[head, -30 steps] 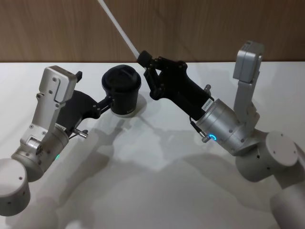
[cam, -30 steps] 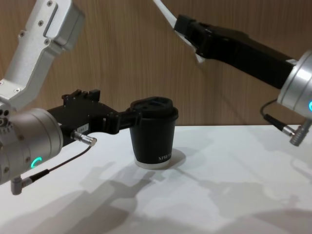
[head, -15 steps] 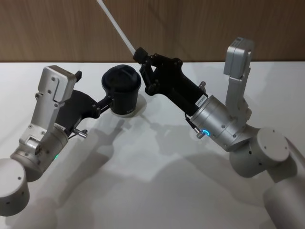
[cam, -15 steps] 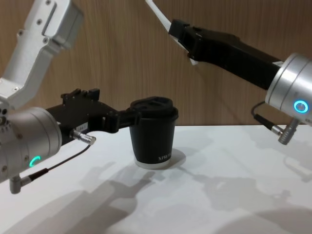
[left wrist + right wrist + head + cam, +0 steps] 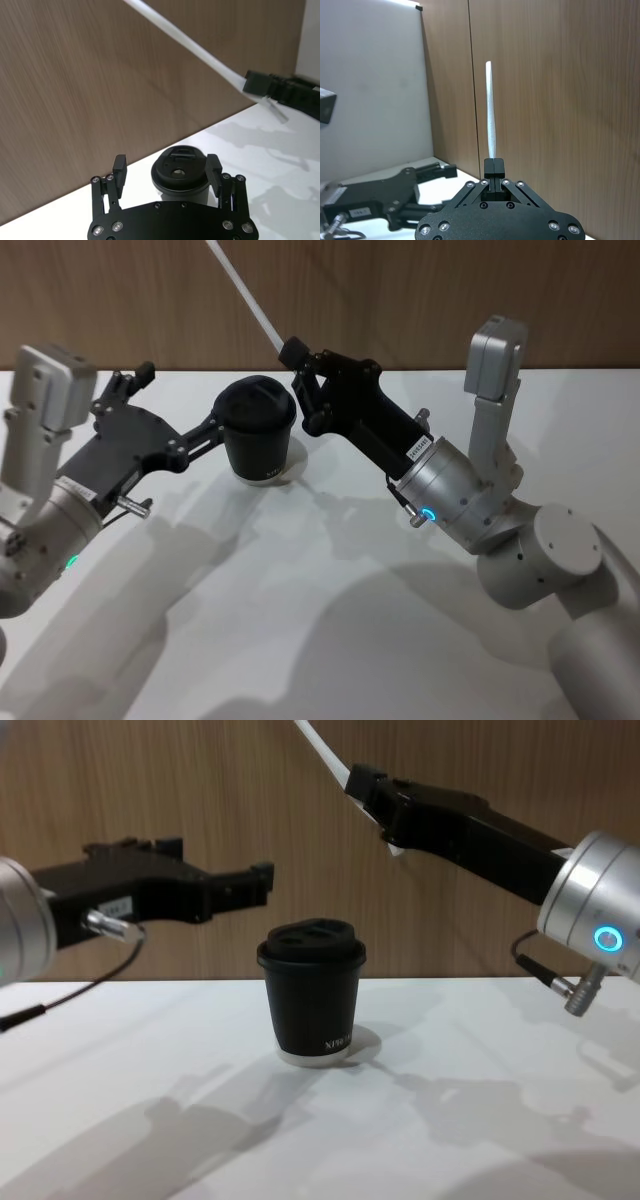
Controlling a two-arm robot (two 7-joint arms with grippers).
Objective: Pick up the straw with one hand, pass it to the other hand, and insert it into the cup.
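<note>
Prepping the handover, I'd say: left gripper (image 5: 165, 167) hangs left of the cup (image 5: 257, 435) and higher, jaws wide, empty. Cup sits on the table (image 5: 300, 590), lid (image 5: 179, 170) on. Beyond and above it the right gripper (image 5: 292, 350) is clamped on the straw (image 5: 245, 290) near its lower end, shaft slanting up toward the far wall (image 5: 450, 290). Left should take the free shaft above that pinch (close first, then right releases). Left wrist view gives the lid's hole, which the side-on chest view hides.

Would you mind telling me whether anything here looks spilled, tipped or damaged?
Nothing stands out. The cup stands upright and lidded on the table, with no spill; the straw is straight, held tilted in the right gripper; the left gripper hangs open near the cup.
</note>
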